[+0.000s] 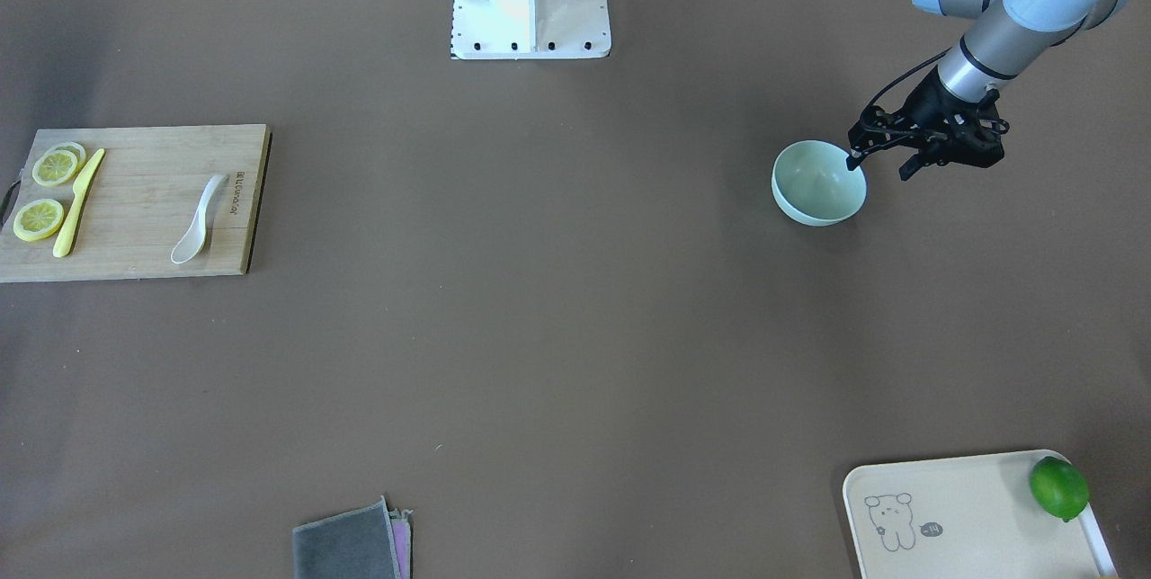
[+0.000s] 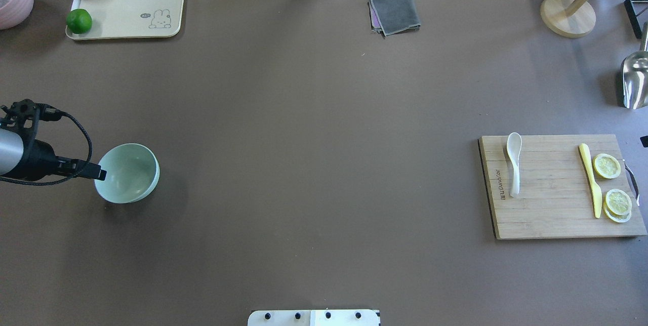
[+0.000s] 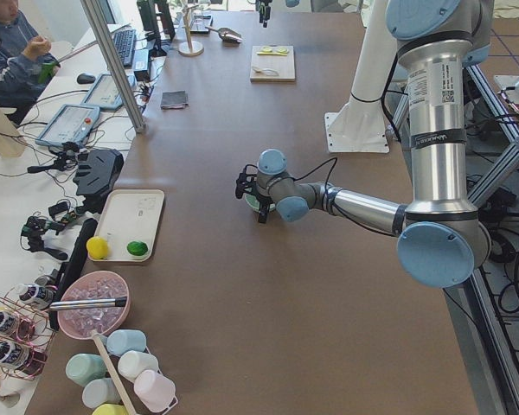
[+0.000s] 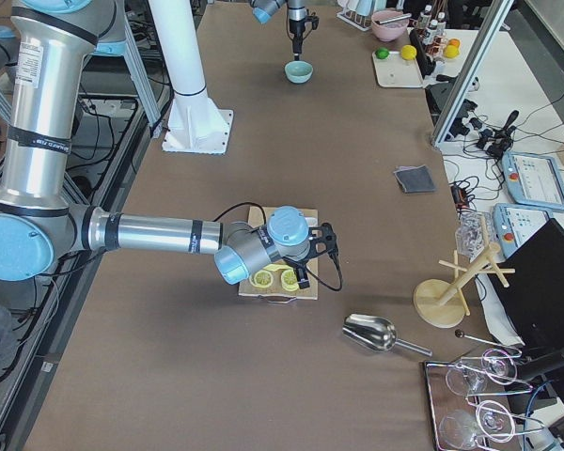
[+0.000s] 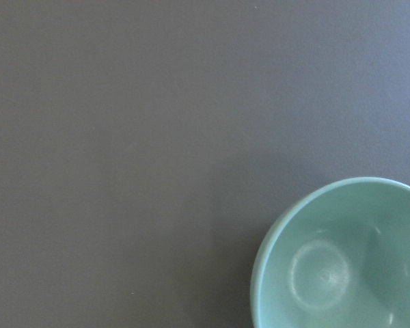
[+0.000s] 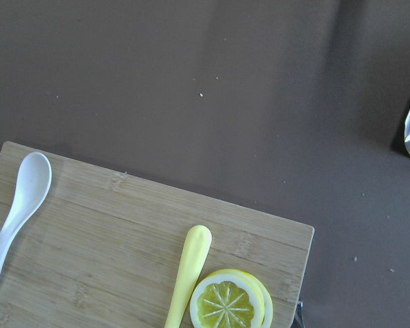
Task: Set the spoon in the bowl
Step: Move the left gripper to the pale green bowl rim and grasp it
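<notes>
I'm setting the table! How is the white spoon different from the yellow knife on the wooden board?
The spoon is off-white; the knife is yellow. The spoon ends in a deep oval scoop, while the knife is slim all along. The spoon lies alone near the board's printed edge; the knife lies right beside the lemon slices. Both rest on the cutting board, roughly parallel.

Bright, even light; soft shadows.

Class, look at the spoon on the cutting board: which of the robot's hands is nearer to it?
Right. The right hand is above the cutting board, at the end opposite the spoon; the left hand is far across the table, at the bowl.
</notes>
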